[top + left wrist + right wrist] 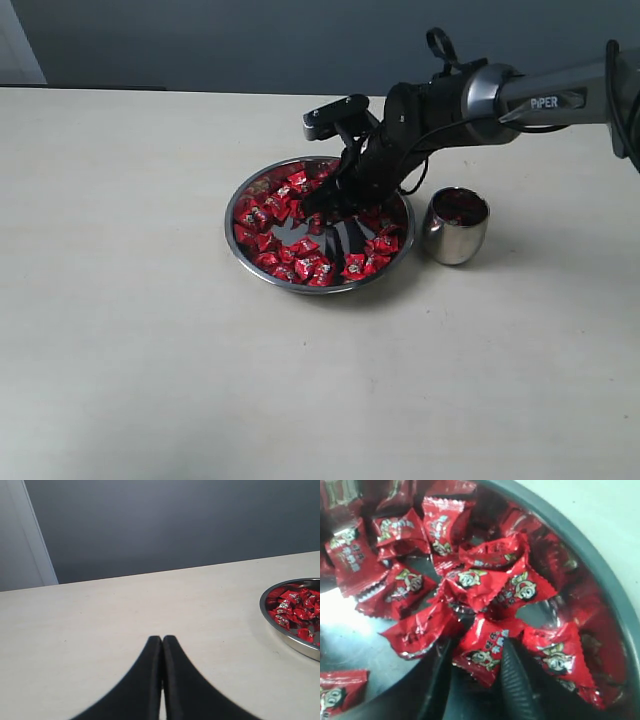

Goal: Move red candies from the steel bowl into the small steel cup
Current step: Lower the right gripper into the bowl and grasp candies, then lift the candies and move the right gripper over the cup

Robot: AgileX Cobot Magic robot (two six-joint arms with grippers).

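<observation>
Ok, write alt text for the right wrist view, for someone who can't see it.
Close-up of the right hand down in the steel bowl, its two black fingers flanking one of the red candies in a heap of shiny wrappers. Pale table shows beyond the bowl's rim.

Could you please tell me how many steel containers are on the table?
2. The steel bowl of red candies sits centrally under the right gripper; the small steel cup stands just beside it, toward the exterior view's right. No others show.
</observation>
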